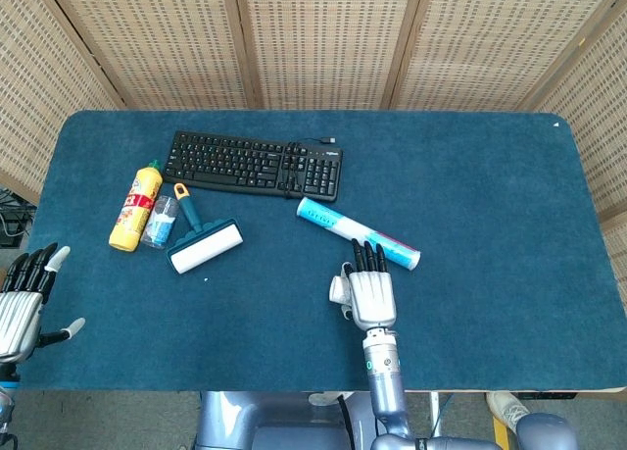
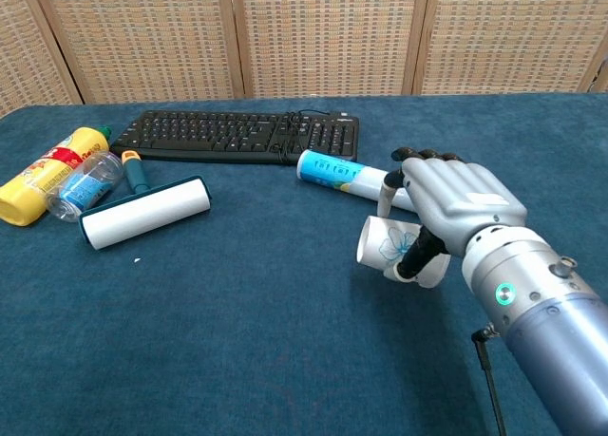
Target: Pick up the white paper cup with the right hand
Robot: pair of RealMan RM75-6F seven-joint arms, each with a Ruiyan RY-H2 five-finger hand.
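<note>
Centrally, the white paper cup (image 2: 388,243) lies on its side on the blue table cover (image 1: 490,175), its open mouth turned toward the robot's left and a faint blue flower print on its wall. It sits directly beneath the right hand (image 2: 446,208); the head view shows only a sliver of it (image 1: 339,289) at the hand's (image 1: 371,291) left edge. That hand is palm-down over the cup, forearm reaching in from the near table edge. Its fingers (image 2: 429,157) extend forward, slightly curled, past the cup toward the blue-and-white tube (image 2: 337,173) lying just beyond. The thumb (image 2: 416,254) comes down against the cup's wall; the hand clasps the cup. At the near left edge of the table, the left hand (image 1: 24,303) rests with fingers spread and nothing in it. Farther left on the cover lie a lint roller (image 1: 204,242), a clear plastic bottle (image 1: 161,222) and a yellow bottle (image 1: 135,206). A black keyboard (image 1: 255,164) lies behind them.
</note>
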